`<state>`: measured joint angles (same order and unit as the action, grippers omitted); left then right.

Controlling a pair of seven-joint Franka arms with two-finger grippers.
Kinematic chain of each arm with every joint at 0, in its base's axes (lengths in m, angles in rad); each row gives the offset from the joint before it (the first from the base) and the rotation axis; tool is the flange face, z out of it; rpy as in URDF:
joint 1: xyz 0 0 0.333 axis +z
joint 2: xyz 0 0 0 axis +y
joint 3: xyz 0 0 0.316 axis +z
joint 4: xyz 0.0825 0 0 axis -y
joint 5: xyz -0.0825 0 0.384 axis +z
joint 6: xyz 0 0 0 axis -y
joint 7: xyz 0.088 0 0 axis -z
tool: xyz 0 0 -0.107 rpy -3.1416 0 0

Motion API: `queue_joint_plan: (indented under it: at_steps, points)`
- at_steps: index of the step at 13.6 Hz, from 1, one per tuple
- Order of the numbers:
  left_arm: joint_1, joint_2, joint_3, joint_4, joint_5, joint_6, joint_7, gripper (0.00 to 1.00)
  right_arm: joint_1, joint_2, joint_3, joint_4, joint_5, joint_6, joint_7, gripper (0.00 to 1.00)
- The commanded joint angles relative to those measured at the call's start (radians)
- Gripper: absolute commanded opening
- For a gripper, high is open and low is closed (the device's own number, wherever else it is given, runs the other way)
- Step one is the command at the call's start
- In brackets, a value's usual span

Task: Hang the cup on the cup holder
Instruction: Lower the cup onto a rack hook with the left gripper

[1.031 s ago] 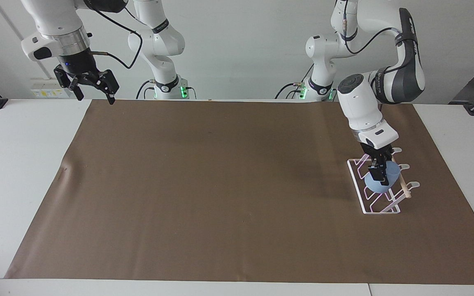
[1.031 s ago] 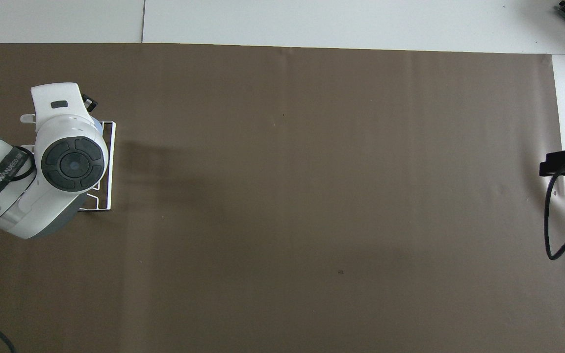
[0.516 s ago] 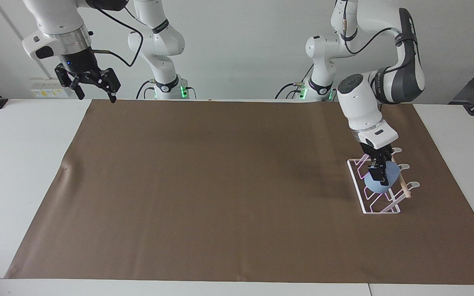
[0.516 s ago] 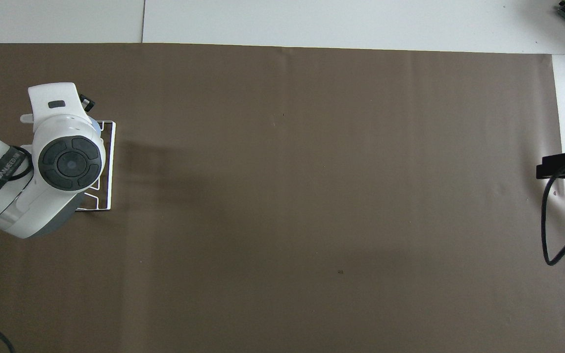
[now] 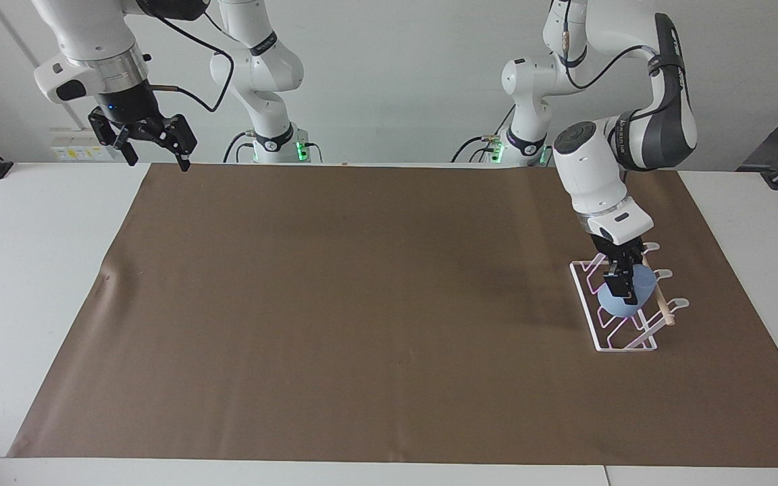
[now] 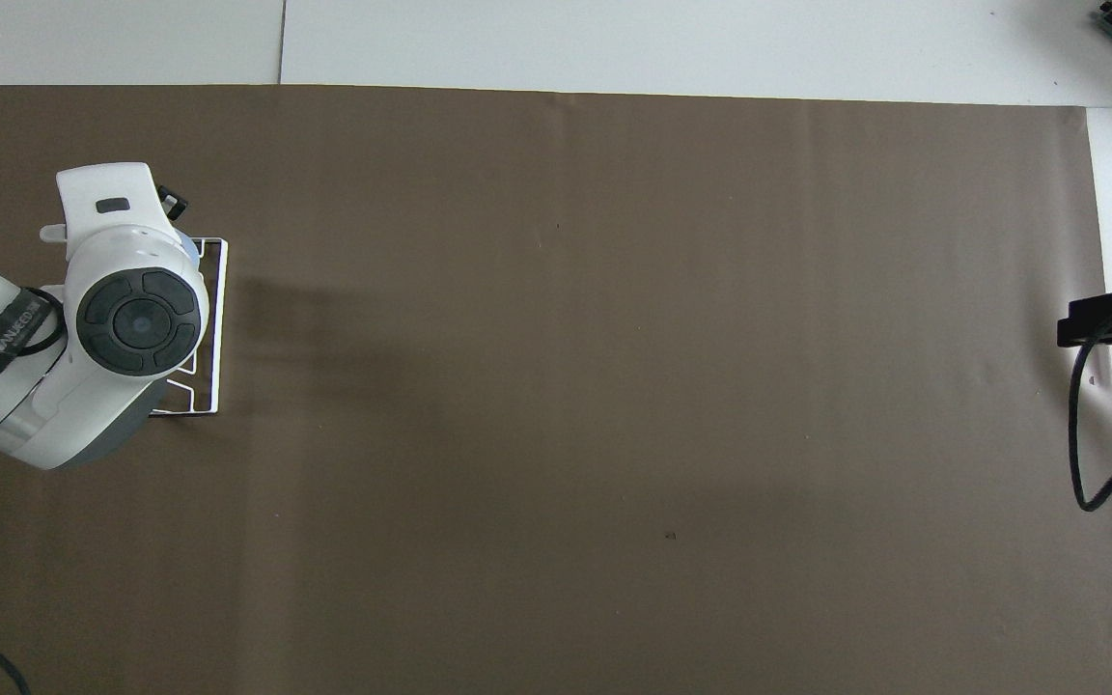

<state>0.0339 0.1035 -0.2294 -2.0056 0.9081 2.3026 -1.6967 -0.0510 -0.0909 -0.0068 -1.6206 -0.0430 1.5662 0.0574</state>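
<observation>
My left gripper (image 5: 621,283) clamps the light-blue tapered plastic cup (image 5: 632,297) on the white wire cup holder (image 5: 622,344), its axis tilted. My right gripper (image 5: 152,145) waits raised, fingers apart.

Both glossy white jointed arms carry grey elbow housings, looping black cables, green base lights, and black two-fingered pincers (image 5: 620,287) (image 5: 152,145).

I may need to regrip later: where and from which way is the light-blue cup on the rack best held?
Probably across the cup's tapered side wall, coming from above, as the left hand is placed now. It has no handle, and it sits tilted among the cup holder's slanted wire prongs, which crowd its lower sides. The right hand waits over the table's edge.
</observation>
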Motion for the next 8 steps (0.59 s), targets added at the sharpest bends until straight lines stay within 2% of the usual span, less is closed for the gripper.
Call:
queue_joint_plan:
  at_steps: [1, 5, 8]
  points:
    - [0.014, -0.01, -0.005, -0.016, 0.023, 0.023, 0.008, 0.73, -0.006, 0.0, 0.005, 0.007, -0.001, -0.021, 0.009, 1.0]
    - [0.014, -0.01, -0.005, -0.016, 0.023, 0.023, 0.009, 0.85, -0.007, 0.0, 0.005, 0.008, 0.006, -0.05, 0.002, 1.0]
    - [0.014, -0.01, -0.005, -0.016, 0.023, 0.023, 0.009, 0.86, -0.01, -0.001, 0.004, 0.008, 0.009, -0.051, -0.023, 1.0]
